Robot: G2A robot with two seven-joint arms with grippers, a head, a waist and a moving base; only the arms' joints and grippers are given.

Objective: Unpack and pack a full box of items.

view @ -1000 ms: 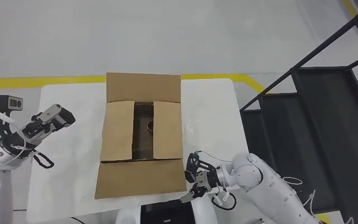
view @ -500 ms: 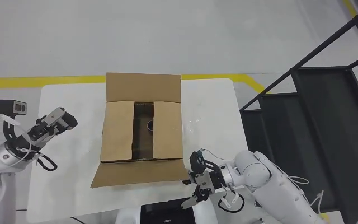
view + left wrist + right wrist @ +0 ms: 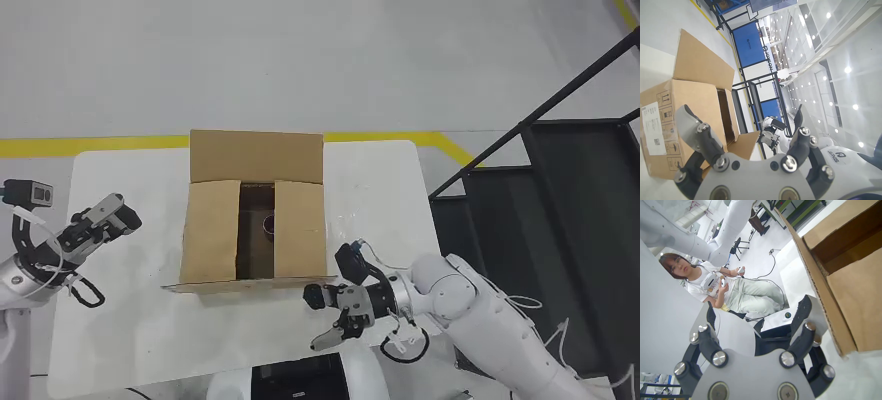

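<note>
Two side flaps [image 3: 212,232] lie folded inward over the box [image 3: 300,230], which sits mid-counter [image 3: 130,320]. The narrow gap between them shows a dark round item [image 3: 268,225] inside. The box's far flap [image 3: 257,155] stands open, and its near flap [image 3: 250,288] stands almost upright with nothing gripping it.

The right pincer [image 3: 322,316] hovers just beside the box's near right corner, spread wide and empty. The left pincer [image 3: 118,214] hangs well apart from the box's left wall, also spread and empty.

The likeliest trouble is the near flap: unheld, it could drop outward or inward. A sideways nudge from the right pincer could also slide or twist the light box, since nothing braces the opposite wall. Reaching through the narrow gap before the side flaps are opened risks snagging a finger on cardboard and lifting the whole box.
</note>
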